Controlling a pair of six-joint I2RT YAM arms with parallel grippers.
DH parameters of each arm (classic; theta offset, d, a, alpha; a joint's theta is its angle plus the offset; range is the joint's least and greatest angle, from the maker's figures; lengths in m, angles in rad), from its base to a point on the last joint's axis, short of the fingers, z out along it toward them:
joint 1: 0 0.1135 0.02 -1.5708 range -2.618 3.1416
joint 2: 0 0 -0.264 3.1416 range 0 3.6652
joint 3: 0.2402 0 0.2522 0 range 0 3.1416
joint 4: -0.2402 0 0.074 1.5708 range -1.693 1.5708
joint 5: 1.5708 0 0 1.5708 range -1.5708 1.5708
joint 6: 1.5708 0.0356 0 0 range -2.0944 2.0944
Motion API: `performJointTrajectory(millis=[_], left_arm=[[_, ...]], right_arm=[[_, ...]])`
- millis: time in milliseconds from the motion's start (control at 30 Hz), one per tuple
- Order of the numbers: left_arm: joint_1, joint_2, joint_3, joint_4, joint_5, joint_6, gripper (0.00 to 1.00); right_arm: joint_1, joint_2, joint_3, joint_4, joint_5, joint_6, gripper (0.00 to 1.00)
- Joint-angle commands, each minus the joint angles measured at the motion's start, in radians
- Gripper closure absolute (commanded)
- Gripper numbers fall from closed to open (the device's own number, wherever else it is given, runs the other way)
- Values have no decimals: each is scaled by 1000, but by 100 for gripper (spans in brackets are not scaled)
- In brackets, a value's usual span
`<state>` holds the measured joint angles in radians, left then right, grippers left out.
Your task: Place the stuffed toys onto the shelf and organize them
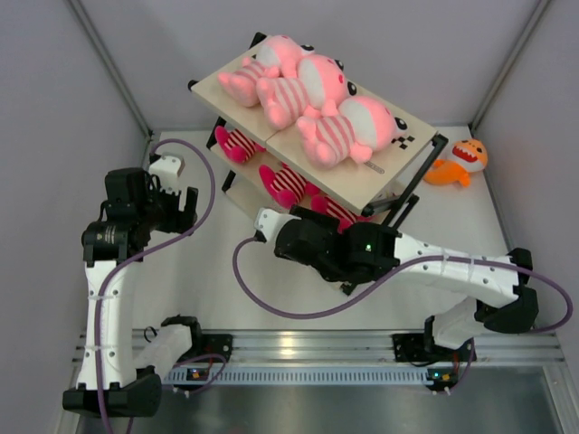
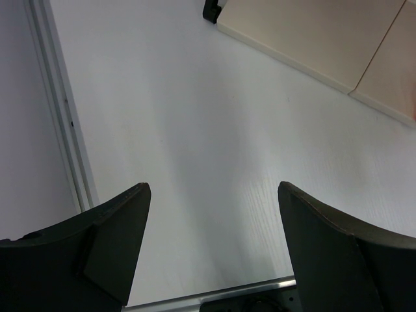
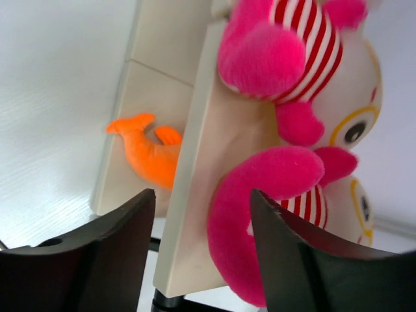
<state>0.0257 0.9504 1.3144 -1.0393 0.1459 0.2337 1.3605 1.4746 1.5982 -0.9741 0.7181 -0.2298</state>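
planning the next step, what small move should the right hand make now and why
Probably draw the right hand back from the shelf: it is open and empty, the hot-pink toys lie on its board, and an orange toy waits on the table.

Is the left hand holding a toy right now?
No, the left hand is open above the table, with nothing held in it.

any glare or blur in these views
Top external: the pale-pink toys on the top board look washed out, and the front rail glares. Left wrist: jaws dark, soft-edged. Right wrist: the near hot-pink toy is slightly soft.
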Motion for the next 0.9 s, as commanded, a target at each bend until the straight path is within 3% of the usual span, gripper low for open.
performJointTrajectory(millis=[0, 33, 233, 367, 533, 667, 700, 867], left_arm=[[10, -24, 2, 44, 20, -8, 15], [10, -24, 0, 42, 21, -5, 15], [11, -25, -1, 44, 20, -5, 14], [11, -25, -3, 42, 20, -5, 14], [11, -24, -3, 44, 35, -7, 14], [17, -28, -6, 44, 49, -10, 14], [19, -30, -6, 44, 52, -10, 14], [22, -32, -12, 44, 64, -13, 14]], right_arm=[[81, 10, 121, 21, -48, -49, 37], [112, 13, 140, 43, -86, -72, 26], [199, 29, 322, 63, -253, -153, 7], [203, -20, 452, 127, -373, -181, 1], [134, -65, 611, 244, -393, -174, 0], [-50, -103, 667, 383, -292, -73, 5], [-161, -108, 667, 408, -276, -53, 7], [-458, -114, 710, 494, -197, 70, 16]])
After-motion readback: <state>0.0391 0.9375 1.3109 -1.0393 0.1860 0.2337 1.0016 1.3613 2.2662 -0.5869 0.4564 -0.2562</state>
